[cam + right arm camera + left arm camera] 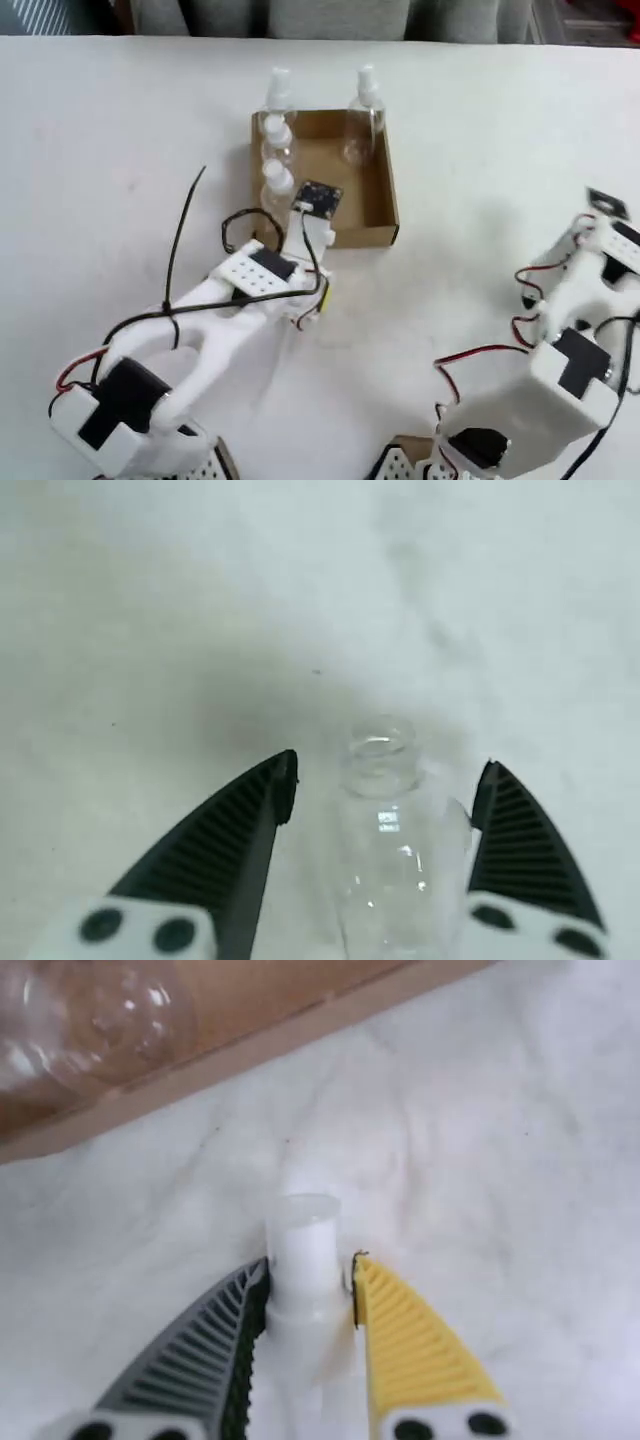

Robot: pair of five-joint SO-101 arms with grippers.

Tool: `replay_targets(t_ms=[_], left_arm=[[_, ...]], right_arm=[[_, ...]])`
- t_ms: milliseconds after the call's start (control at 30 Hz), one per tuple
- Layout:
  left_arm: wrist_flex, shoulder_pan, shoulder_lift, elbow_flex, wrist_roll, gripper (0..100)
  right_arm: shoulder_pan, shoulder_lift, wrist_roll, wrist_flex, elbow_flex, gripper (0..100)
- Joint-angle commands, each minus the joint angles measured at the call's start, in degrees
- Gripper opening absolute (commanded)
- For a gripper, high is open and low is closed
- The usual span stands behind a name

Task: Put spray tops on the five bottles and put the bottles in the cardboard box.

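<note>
The left hand (308,1268) is closed on a white spray top (303,1235), its grey finger and its yellow finger pressing the top's neck from either side, just above the white counter (120,130). In the left wrist view the cardboard box (250,1050) has its front wall close beyond the top, and a clear bottle (90,1025) shows inside it. From the high view the box sits toward 12 o'clock of the counter's middle, and the left arm (200,320) runs in from 7 o'clock to end just outside the box's 6 o'clock wall. Three bottles (277,130) with white spray tops stand in a row along the box's 9 o'clock wall, and a fourth bottle (364,105), also capped, is by the 3 o'clock wall near the far corner. The right arm (570,330) sits at about 4 o'clock, well apart from the box. Its right hand (390,770) is spread wide, with the black fingers on either side of an uncapped bottle (390,860) whose open neck points away from the wrist; neither finger touches it.
</note>
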Motion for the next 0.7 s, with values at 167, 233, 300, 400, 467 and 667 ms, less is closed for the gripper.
replay_targets(t_ms=[167,233,300,400,467,667], left_arm=[[-0.53,-0.66,-3.74,0.18,-0.53,2],[-0.53,-0.66,-3.74,0.18,-0.53,2],[-0.53,-0.66,-3.74,0.18,-0.53,2],[-0.53,-0.66,-3.74,0.18,-0.53,2],[-0.53,-0.66,-3.74,0.18,-0.53,2],[-0.53,-0.66,-3.74,0.18,-0.53,2]], right_arm=[[-1.63,-1.10,2.90,1.71,-3.87,27.2],[-1.63,-1.10,3.52,1.71,-3.87,31.6],[-1.45,-1.10,5.63,2.42,-3.87,33.4],[-1.36,-1.10,9.41,6.02,-3.96,33.3],[-1.19,-1.10,11.60,7.60,-3.87,33.3],[3.91,-1.10,16.35,8.13,-3.52,33.3]])
